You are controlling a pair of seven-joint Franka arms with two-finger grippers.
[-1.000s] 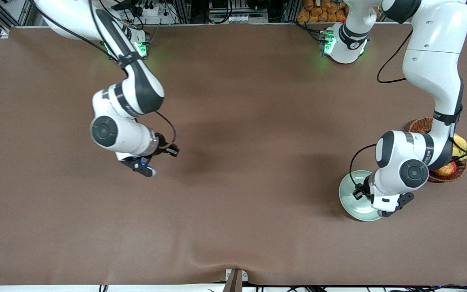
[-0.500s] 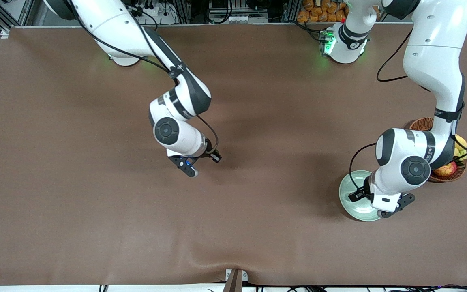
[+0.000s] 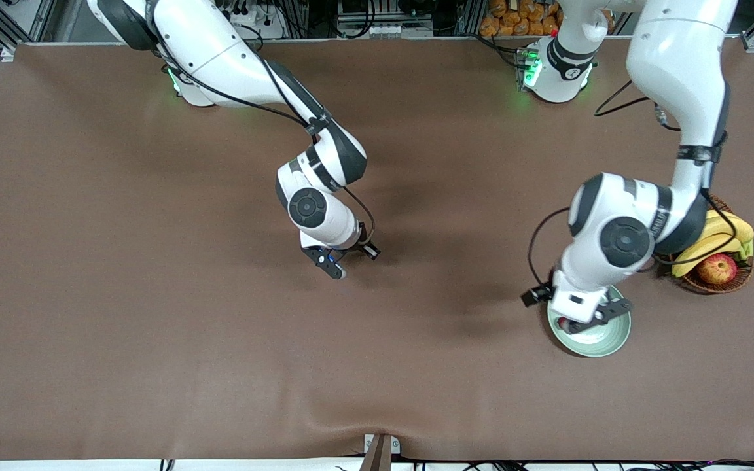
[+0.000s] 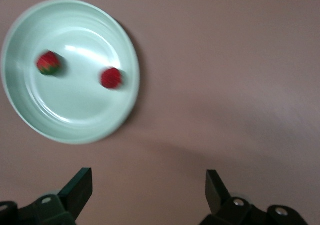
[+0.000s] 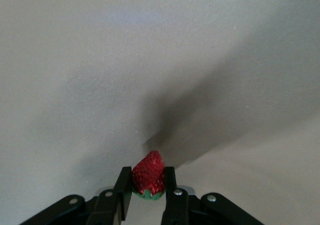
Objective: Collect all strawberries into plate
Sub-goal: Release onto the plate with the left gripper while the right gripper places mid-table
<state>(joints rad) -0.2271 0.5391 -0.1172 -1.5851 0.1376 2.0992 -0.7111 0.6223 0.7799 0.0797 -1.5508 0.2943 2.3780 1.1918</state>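
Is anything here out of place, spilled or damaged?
Nothing stands out. Two strawberries lie in the plate, the third strawberry is held upright in the right gripper, and the left gripper is open over the plate's edge.

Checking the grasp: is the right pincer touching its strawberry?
Touching. Right wrist view shows the right pincer with both fingers pressed against the strawberry.

The front camera is looking down from high across the bench (image 3: 154, 340), facing both arm bases at 12 o'clock. The left wrist camera is hanging close above the plate (image 4: 30, 120), which the front view is also showing (image 3: 619, 337) at 4 o'clock. The right wrist camera is looking closely down at bare bench (image 5: 100, 60).
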